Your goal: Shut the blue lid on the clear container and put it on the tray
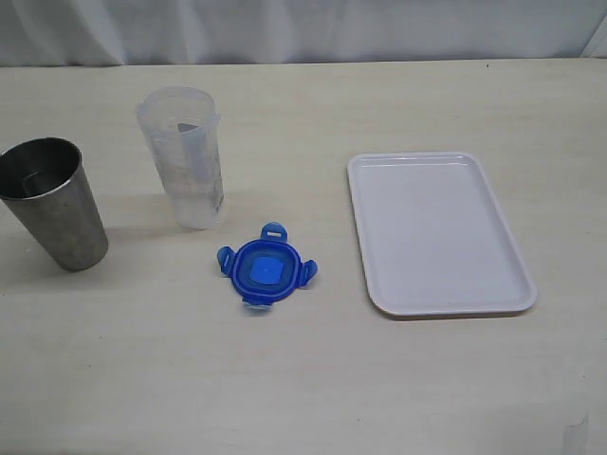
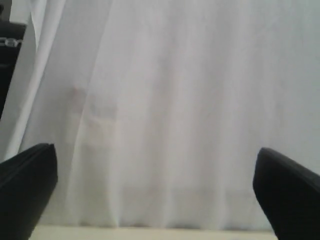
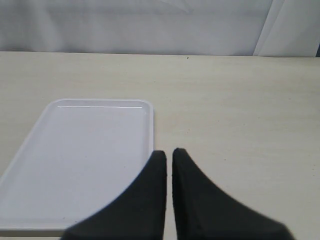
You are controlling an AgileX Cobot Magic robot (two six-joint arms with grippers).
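The exterior view looks steeply down on the pale surface [image 1: 303, 379], with the white fabric curtain [image 1: 285, 28] along the frame's top. The left wrist view faces that curtain closely, nearly level. The low right wrist view shares the flat white rectangular plastic tray [image 1: 436, 227], which sits at the exterior frame's right.

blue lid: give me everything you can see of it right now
The blue lid is small and bright blue, plastic by its look, rounded-square, with four flaps splayed outward, one per side. Its centre shows a lighter blue square, and no sticker is visible. It lies flat on the table, apart from the clear container, which stands uncapped behind it, and to the left of the tray. It touches only the table. Only the exterior view shows it.
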